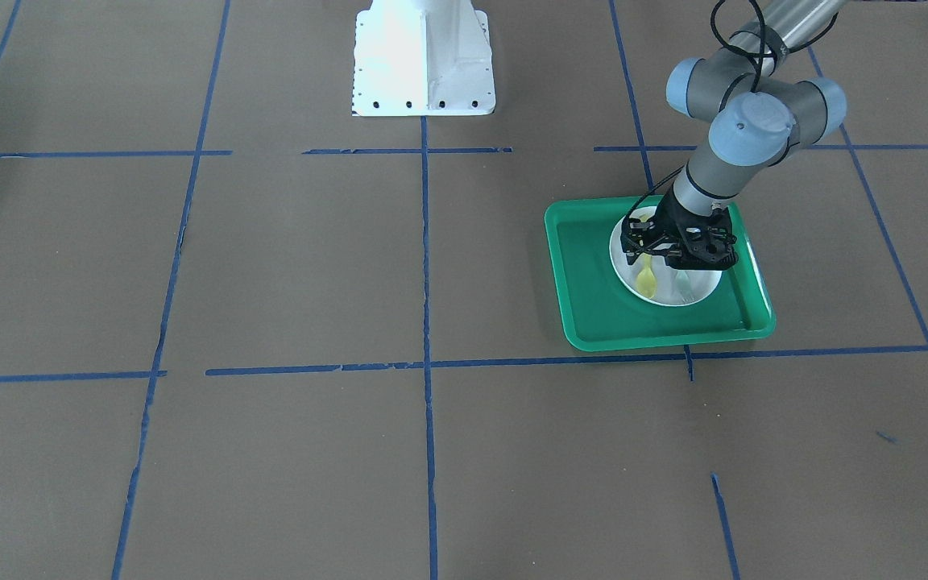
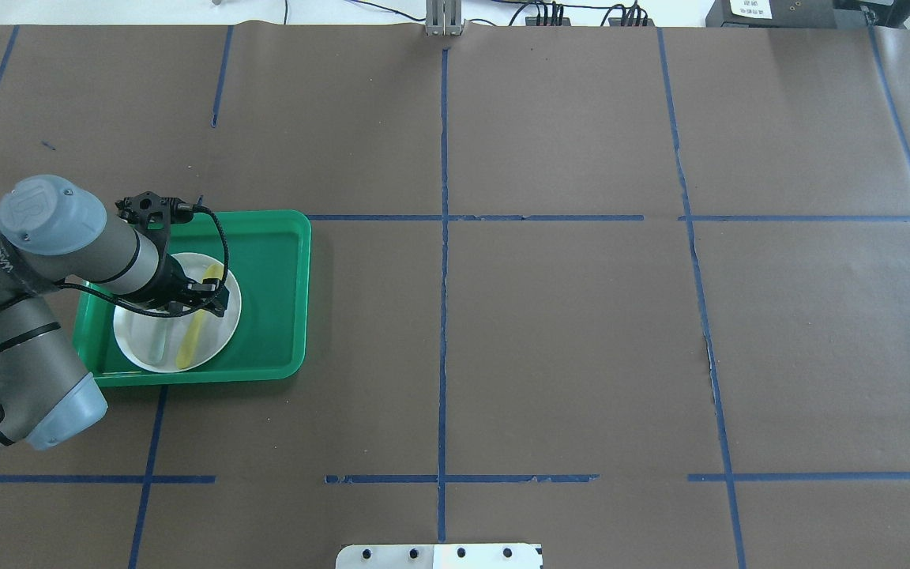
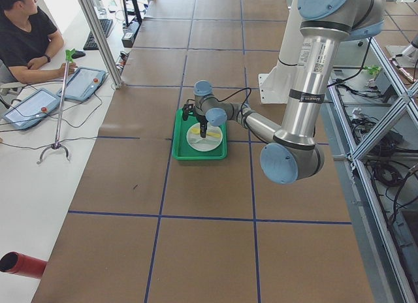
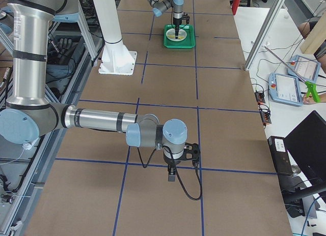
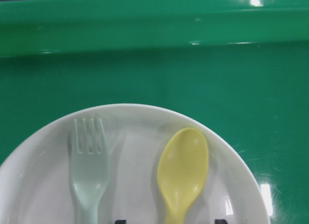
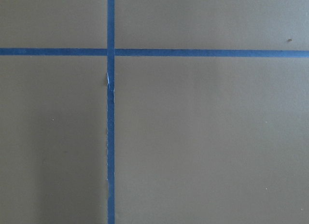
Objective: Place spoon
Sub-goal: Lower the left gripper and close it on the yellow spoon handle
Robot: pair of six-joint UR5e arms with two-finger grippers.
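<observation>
Left wrist-mounted | spoon (image 5: 182, 171) lies on plate (image 5: 131, 185) | left tool (image 5: 169, 221) wide, straddling handle

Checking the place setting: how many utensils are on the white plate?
2. The yellow spoon and pale fork lie side by side on the white plate; the left arm covers part of it, so another could be hidden.

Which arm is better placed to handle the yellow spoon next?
Left. The left gripper hangs open right over the spoon on the white plate in the green tray, fingertips either side of its handle. The right gripper is far off down the table.
</observation>
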